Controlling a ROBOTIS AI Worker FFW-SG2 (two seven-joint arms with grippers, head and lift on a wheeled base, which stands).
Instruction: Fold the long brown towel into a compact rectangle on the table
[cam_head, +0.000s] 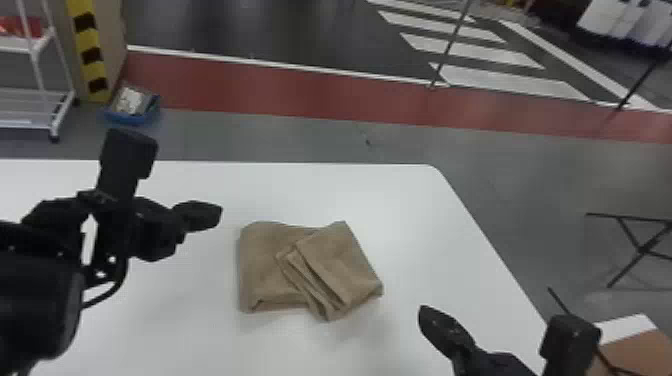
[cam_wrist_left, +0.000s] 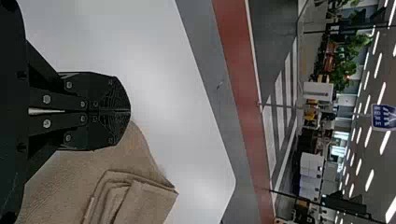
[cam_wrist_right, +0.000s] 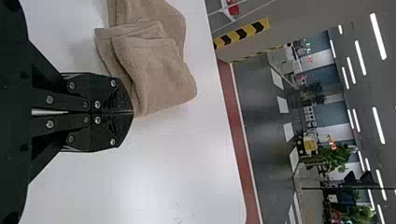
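- The brown towel (cam_head: 267, 265) lies on the white table (cam_head: 400, 200), between the two grippers, folded into a thick, uneven bundle.
- Its left part is flat and roughly square; its right part sits askew, overlapping the left, with several layered edges showing where they meet.
- The left gripper (cam_head: 219, 212) is over the table, near the towel's far left corner; in the left wrist view its two fingers (cam_wrist_left: 100, 91) are pressed together, with nothing between them.
- The right gripper (cam_head: 425, 314) is to the right of the towel and nearer the robot; in the right wrist view its fingers (cam_wrist_right: 105, 133) are closed against each other too, gripping nothing.
- Beyond the table, a blue bin (cam_head: 125, 118) stands on the floor beside a striped post (cam_head: 90, 52) and a white rack (cam_head: 62, 112).
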